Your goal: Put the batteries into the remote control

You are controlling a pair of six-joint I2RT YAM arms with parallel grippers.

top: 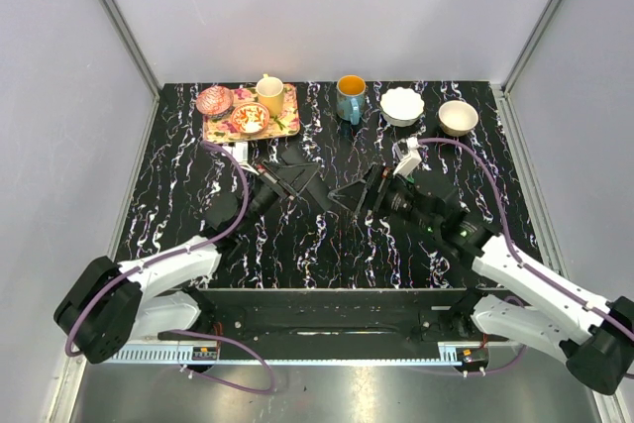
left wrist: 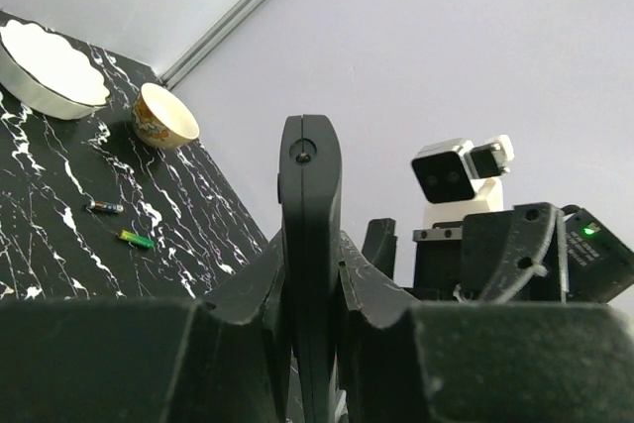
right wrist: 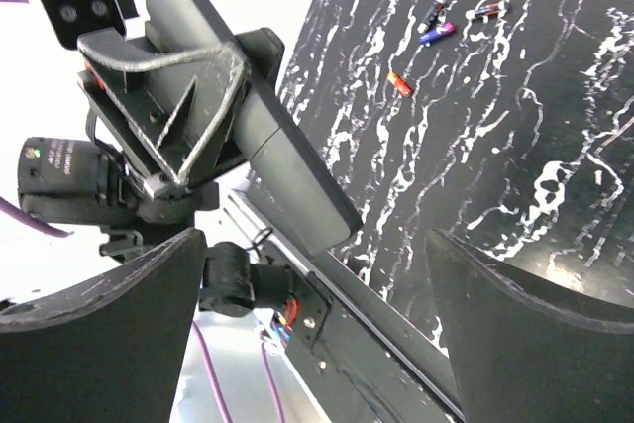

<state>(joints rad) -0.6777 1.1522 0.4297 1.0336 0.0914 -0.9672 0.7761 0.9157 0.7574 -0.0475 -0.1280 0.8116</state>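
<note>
My left gripper (left wrist: 312, 245) is shut on the black remote control (left wrist: 310, 175) and holds it edge-on, upright above the table. In the right wrist view the remote (right wrist: 287, 165) slants down from the left gripper (right wrist: 188, 96) towards my right gripper (right wrist: 315, 240), which is open and empty, its jaws wide apart just short of the remote's free end. In the top view the left gripper (top: 294, 180) and right gripper (top: 359, 193) face each other at mid-table. Two batteries (left wrist: 119, 223) lie on the table beyond. Several small batteries (right wrist: 436, 32) lie loose further off.
A floral tray (top: 287, 126) with a cup and small dishes stands at the back left. A blue mug (top: 349, 96), a white bowl (top: 401, 106) and a tan bowl (top: 458, 118) stand along the back. The black marbled table (top: 178, 195) ends at grey walls.
</note>
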